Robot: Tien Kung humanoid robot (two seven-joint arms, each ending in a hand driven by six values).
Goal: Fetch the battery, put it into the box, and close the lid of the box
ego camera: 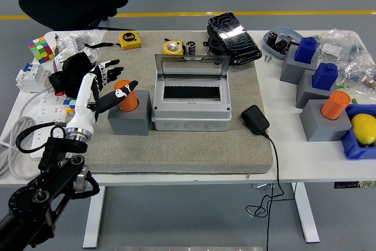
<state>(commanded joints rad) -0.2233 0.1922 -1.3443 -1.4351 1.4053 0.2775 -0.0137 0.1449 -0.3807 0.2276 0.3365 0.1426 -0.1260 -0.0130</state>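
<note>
Over the grey felt mat [176, 154] on the white bench [305, 157], reaching in from the near left: the left hand [100, 86], white-backed with black fingers [110, 64] spread and relaxed, holding nothing. Thumb tip touching or just over the orange cylinder [128, 99] seated in a grey block [129, 120]. Just right of that block, mid-mat: the grey plastic box [191, 107], its clear hinged lid [191, 64] standing upright at the far side, a dark slot open inside. Beyond the box at the mat's far edge: the small dark cylindrical battery [191, 48], upright, just right of a round yellow gadget [172, 47]; well apart from the hand. Left of those, a yellow tape measure [130, 40]. Right of the box, a black power adapter [255, 119] with cable trailing off the near edge. Far right of the box, a glossy black pouch [234, 37]. At the right end: grey blocks carrying blue [305, 50] and orange [335, 104] pieces, plus a yellow lemon-like object [364, 129] in a blue bin [352, 145]. Far left: a colourful puzzle cube [40, 48].
</note>
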